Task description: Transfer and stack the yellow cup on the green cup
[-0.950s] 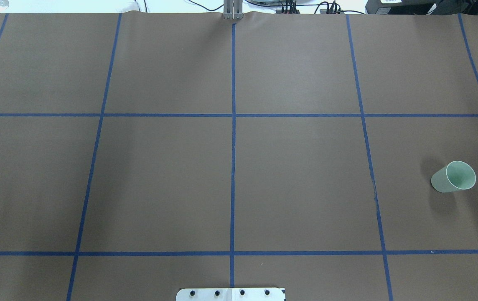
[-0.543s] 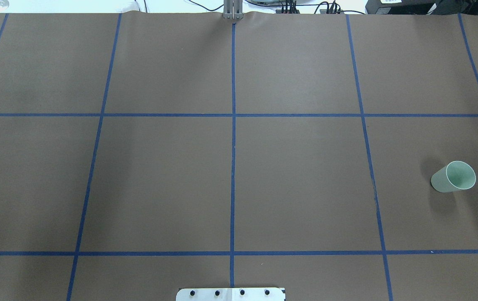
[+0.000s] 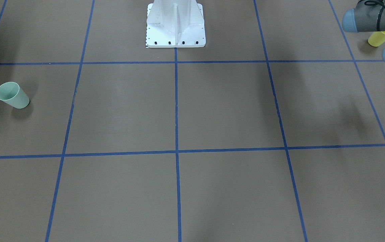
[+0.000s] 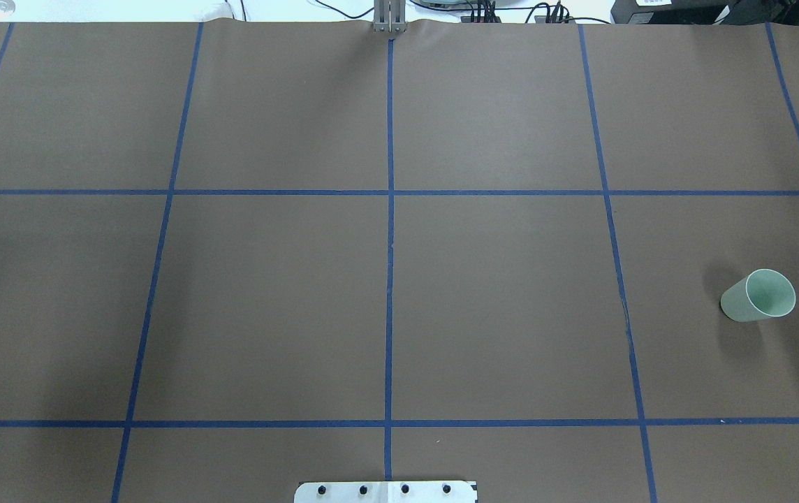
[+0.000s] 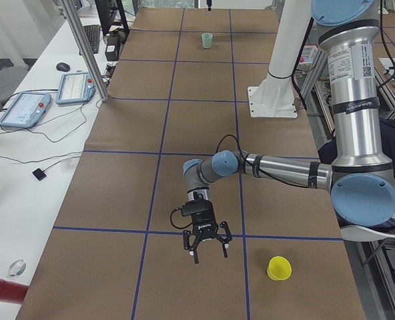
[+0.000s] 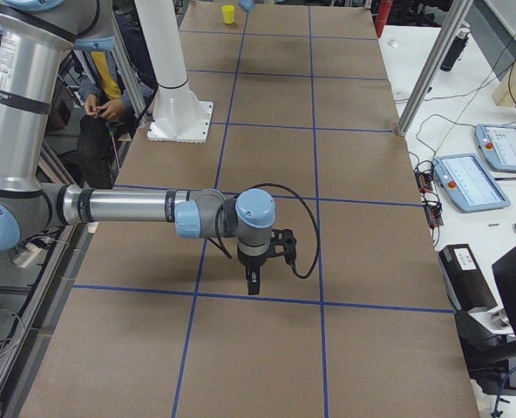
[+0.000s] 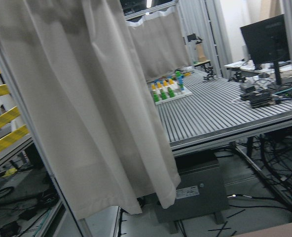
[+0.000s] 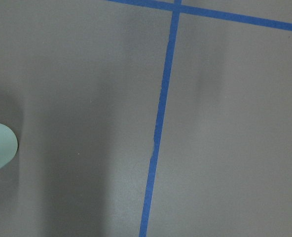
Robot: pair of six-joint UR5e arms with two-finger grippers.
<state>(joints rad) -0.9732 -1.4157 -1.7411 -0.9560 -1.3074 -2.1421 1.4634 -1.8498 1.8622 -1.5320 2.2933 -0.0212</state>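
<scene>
At the worktop's left end, reaching for the yellow cup (image 5: 278, 268).
My left jaws hang near it, not touching; my right jaws hover over the right half; both pairs are spread wide. The green cup (image 4: 758, 296) stands well apart at the right end. I should centre over the yellow cup, descend straight, pinch one wall gently, and lift without tipping it.

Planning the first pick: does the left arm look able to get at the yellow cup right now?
Probably yes. The left gripper hangs over the table near the yellow cup, with only bare table between them and nothing else standing by the cup.
</scene>
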